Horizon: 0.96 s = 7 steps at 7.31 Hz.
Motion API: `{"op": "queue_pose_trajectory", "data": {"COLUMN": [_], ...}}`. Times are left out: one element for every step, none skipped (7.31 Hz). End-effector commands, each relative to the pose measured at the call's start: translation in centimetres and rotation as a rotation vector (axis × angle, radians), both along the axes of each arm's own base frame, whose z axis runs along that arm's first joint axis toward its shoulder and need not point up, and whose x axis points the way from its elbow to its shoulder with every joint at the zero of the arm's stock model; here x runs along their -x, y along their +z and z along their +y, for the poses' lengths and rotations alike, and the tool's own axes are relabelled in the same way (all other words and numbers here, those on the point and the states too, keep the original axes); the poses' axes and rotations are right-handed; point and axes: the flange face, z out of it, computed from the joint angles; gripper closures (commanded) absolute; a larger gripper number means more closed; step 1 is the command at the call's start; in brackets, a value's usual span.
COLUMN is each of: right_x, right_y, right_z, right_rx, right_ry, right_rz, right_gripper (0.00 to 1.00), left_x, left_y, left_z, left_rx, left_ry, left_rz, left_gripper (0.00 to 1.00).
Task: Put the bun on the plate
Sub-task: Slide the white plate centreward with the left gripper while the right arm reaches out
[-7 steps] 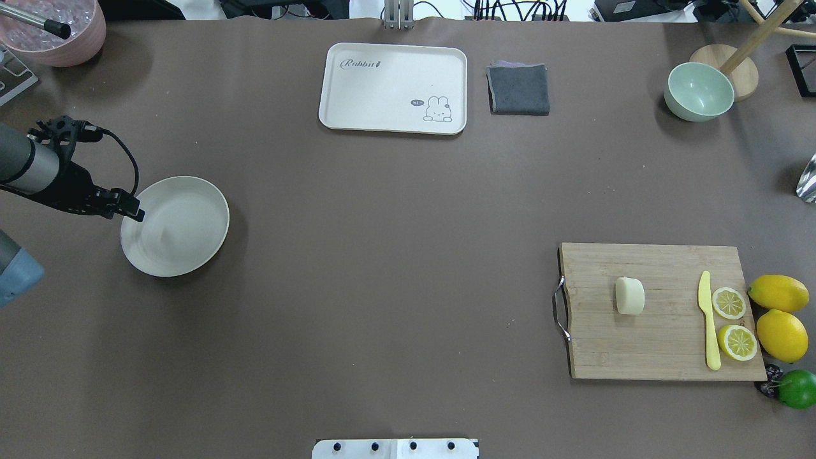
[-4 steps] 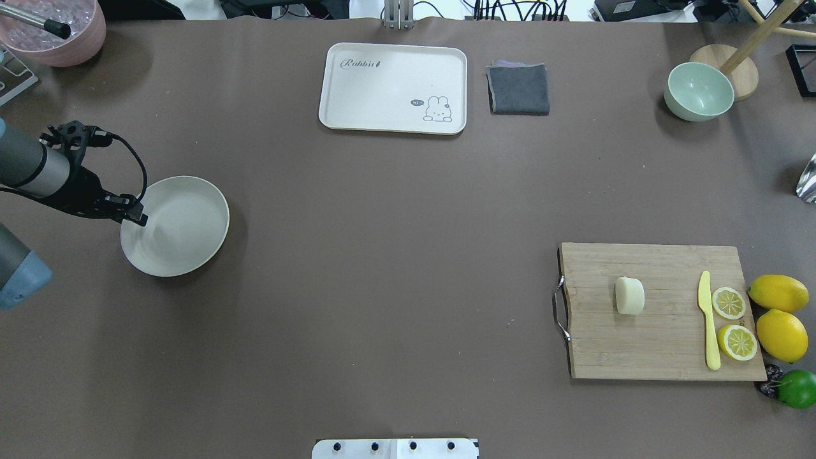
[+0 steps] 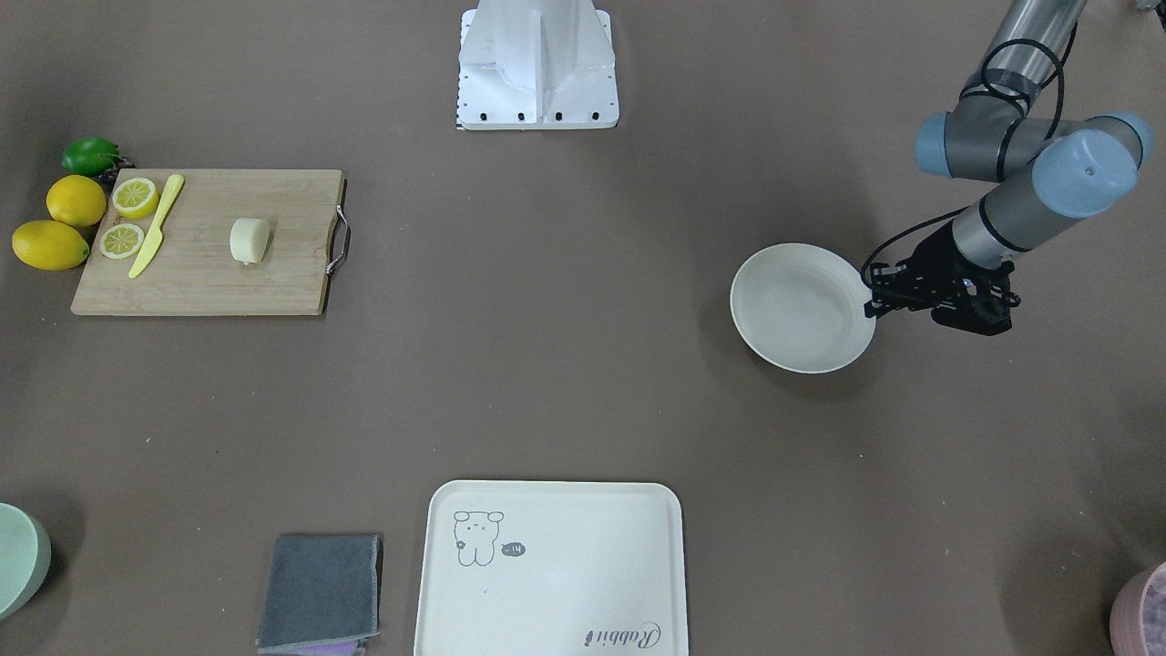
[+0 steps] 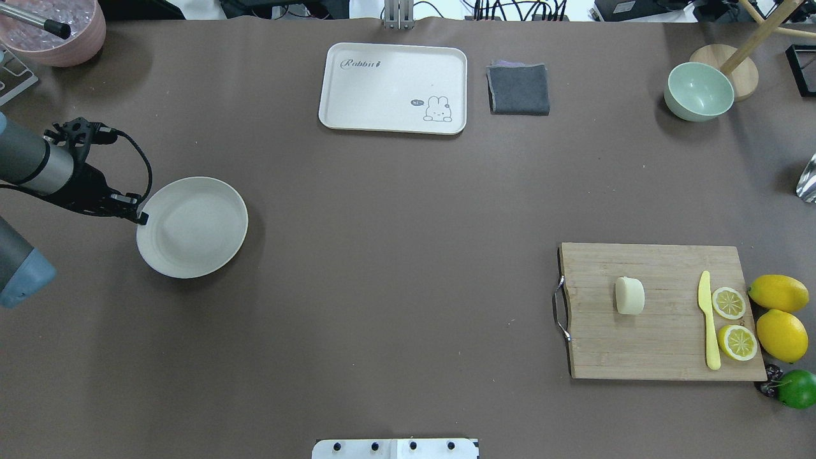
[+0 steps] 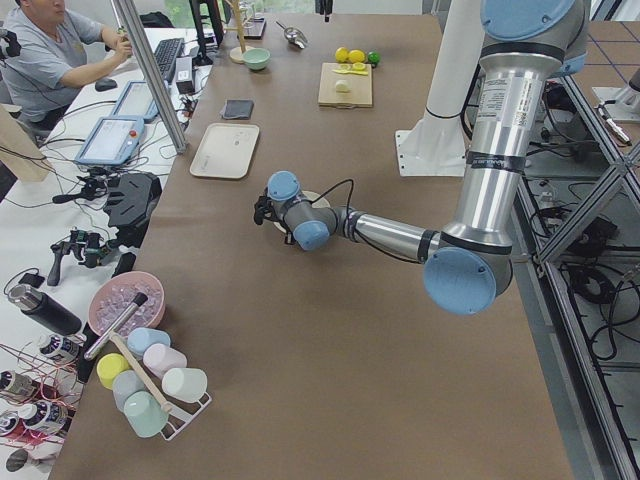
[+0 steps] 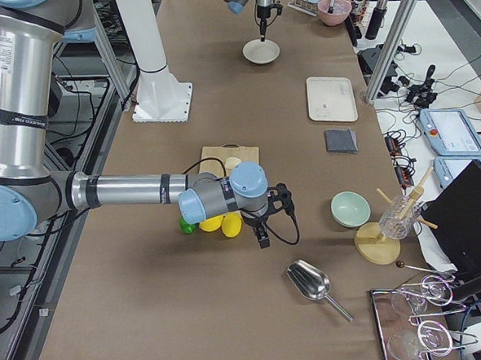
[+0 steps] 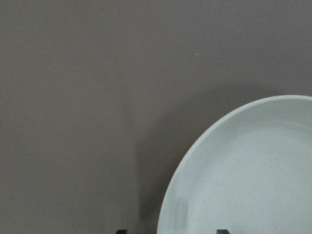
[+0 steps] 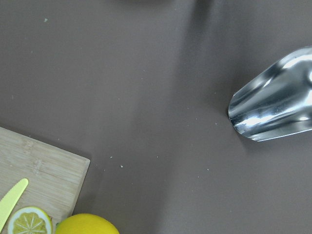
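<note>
Bun (image 4: pixel 630 295) lies lengthwise toward the robot on board (image 4: pixel 663 344); left gripper (image 4: pixel 141 218) closed on plate (image 4: pixel 191 227) rim, right gripper (image 6: pixel 263 237): cannot tell.

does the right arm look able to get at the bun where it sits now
Probably yes. The bun lies bare on the cutting board, nothing over it, the knife and lemon halves off to one side. The right gripper hangs over the table just beyond the whole lemons, close by.

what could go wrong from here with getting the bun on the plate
1. The left gripper sits right at the plate rim; a nudge there could tip or shove it.
2. The bun lies far off on the cutting board, near the knife; a long carry risks dropping it.
</note>
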Motion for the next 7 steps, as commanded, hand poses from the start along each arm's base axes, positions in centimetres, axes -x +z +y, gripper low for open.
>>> {"op": "queue_pose_trajectory", "data": {"right_x": [2.9,5.9,9.4,13.5,16.7,19.7,22.5], "right_y": [-5.0,-8.3,-11.5,-14.0,-15.4,-15.8,-17.0], "right_z": [-1.0,-1.9,-2.8,-3.7,-3.7,-2.8,-1.9], "right_rx": [-0.01,0.005,0.025,0.05,0.065,0.089,0.094], "right_ry": [0.01,0.015,0.018,0.015,0.012,-0.009,-0.015], "right_rz": [-0.032,-0.056,-0.082,-0.093,-0.087,-0.078,-0.071], "right_gripper": [0.01,0.01,0.01,0.01,0.01,0.01,0.01], "left_x": [-0.6,-3.3,-7.8,-13.0,-17.6,-20.1,-22.6], "left_y": [-8.2,-11.6,-13.7,-16.3,-18.0,-20.4,-21.9], "left_z": [-0.3,0.3,2.6,5.1,7.6,8.1,9.6], "left_rx": [0.112,0.168,0.178,0.134,0.138,0.13,0.133], "left_ry": [-0.099,-0.104,-0.11,-0.117,-0.122,-0.145,-0.161], "left_rz": [0.091,0.124,0.124,0.124,0.086,0.048,0.034], "left_gripper": [1.0,1.0,1.0,1.0,1.0,1.0,1.0]}}
